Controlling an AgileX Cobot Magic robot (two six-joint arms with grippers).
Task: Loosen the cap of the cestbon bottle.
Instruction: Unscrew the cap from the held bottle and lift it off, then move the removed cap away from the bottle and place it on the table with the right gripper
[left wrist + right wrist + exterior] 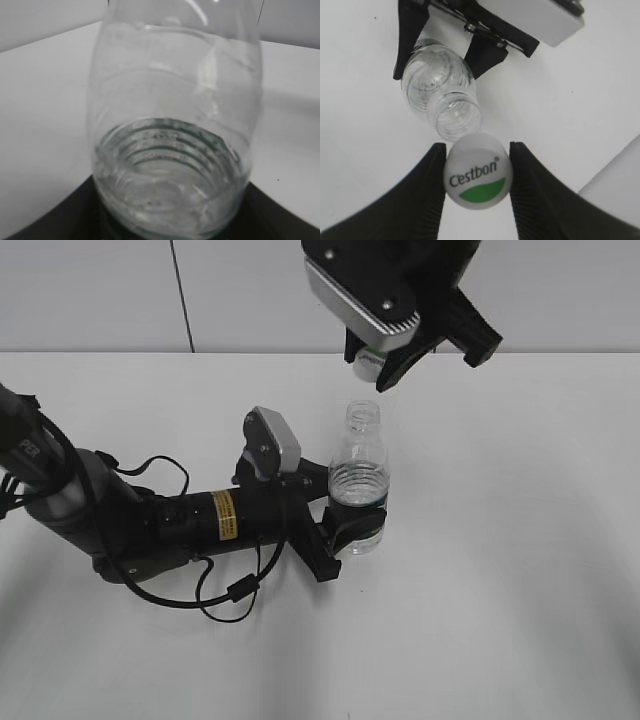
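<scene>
The cestbon bottle (358, 480) stands upright on the white table, clear and ribbed, with a dark green label band low on it and an open neck. My left gripper (345, 525) is shut on its lower body; in the left wrist view the bottle (175, 125) fills the frame between the black jaws. My right gripper (378, 365) hangs above the bottle's mouth, shut on the white cap (368, 359). In the right wrist view the cap (477, 172), with green mark and "Cestbon" lettering, sits between the jaws (476, 175), off the open bottle (442, 97) below.
The left arm (150, 520) lies across the table's left half with loose black cables (230, 590) beside it. The white table (520, 540) runs to a pale wall at the back.
</scene>
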